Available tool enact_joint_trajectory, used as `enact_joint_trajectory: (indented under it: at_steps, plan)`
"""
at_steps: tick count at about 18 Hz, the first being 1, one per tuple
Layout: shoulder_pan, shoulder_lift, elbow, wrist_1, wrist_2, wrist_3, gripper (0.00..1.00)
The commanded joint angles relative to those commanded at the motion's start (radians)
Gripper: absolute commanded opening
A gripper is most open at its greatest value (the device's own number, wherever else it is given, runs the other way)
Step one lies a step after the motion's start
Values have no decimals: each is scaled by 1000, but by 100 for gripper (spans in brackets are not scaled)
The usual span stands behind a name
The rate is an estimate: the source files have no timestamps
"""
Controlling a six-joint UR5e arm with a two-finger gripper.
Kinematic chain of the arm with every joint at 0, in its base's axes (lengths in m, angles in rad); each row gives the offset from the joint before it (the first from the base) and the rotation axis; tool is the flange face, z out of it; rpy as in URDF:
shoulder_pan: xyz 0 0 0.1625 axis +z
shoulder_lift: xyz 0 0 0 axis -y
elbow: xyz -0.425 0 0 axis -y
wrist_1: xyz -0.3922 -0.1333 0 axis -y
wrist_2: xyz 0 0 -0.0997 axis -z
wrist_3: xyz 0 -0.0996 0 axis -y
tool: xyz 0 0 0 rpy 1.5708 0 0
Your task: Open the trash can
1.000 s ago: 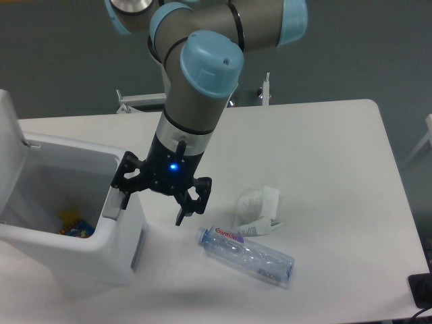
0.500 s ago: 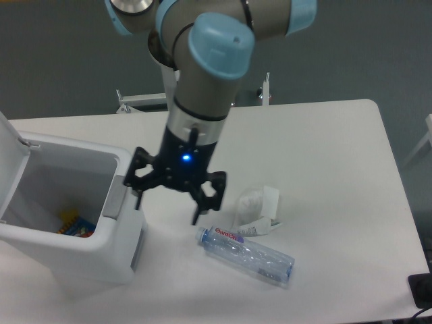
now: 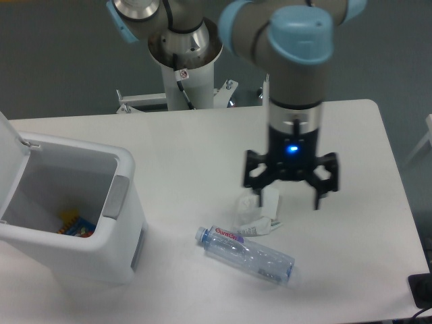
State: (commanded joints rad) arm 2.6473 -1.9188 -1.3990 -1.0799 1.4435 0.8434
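At the worktop's (image 3: 351, 135) left edge sits the bin (image 3: 81, 223), lid (image 3: 8, 162) already swung up. Its plastic looks light, stiff and smooth, so pressing the grey button (image 3: 116, 197) beats gripping. Well right, the claw (image 3: 290, 192) hangs wide and empty over crumpled paper (image 3: 258, 206).

Only readable-ish text sits on the plastic bottle (image 3: 246, 254) lying on the table (image 3: 351, 135): a white label near its neck with red lettering, too blurry to spell out for sure. Nothing else legible anywhere.
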Motion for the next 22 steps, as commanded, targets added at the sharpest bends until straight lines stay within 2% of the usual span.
enact_joint_trajectory:
  at_steps: [4, 7, 10, 12, 15, 20, 22]
  plan:
    - [103, -43, 2, -5, 14, 173, 100]
    - [151, -63, 6, -55, 15, 302, 100]
    - [186, -81, 11, -60, 14, 443, 100]
    - [186, -95, 8, -78, 44, 515, 100]
    - [184, -114, 12, -92, 77, 522, 100]
    - [168, -121, 48, -170, 172, 655, 100]
    - [148, -124, 40, -161, 201, 666, 100]
